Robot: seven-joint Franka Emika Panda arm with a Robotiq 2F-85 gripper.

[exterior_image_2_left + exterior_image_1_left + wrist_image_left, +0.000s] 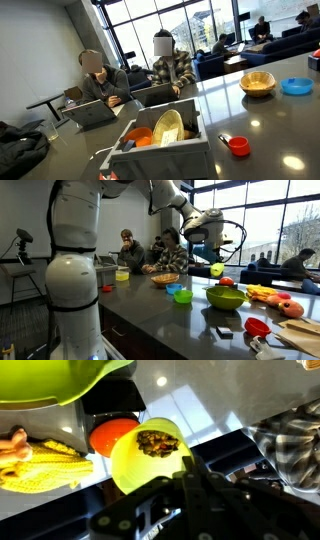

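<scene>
Over the dark counter (150,310), gripper (215,264) up in the air, jaws pinching a yellow-green cup (148,452) by its wall. Held clear of the surface in an exterior view, above and near a red fruit (226,281) and a big green bowl (225,299), touching neither in that view. Wrist view: cup tilted, mouth toward camera, dark crumbly stuff inside, black fingers (205,500) blurred at bottom edge, exact contact spot hard to see. Behind the cup there, red fruit touching or just beside it, cannot tell which; big green bowl rim at top; toy corn (45,468) off to one side, close to that bowl. Elsewhere on counter: small blue bowl (173,287) just beside small green bowl (183,296), wicker basket (165,278) further back, yellow cup (122,274) near robot body (72,280), red bowl (257,326) toward near edge, brown paper bag at near right corner. Also in an exterior view: grey crate (160,152) with orange and yellow items inside, small red measuring cup (238,146) on counter near it, wicker basket and small blue bowl well apart from crate. Seated people (100,75) with laptops (95,112) at tables behind, big windows (190,25) beyond.
</scene>
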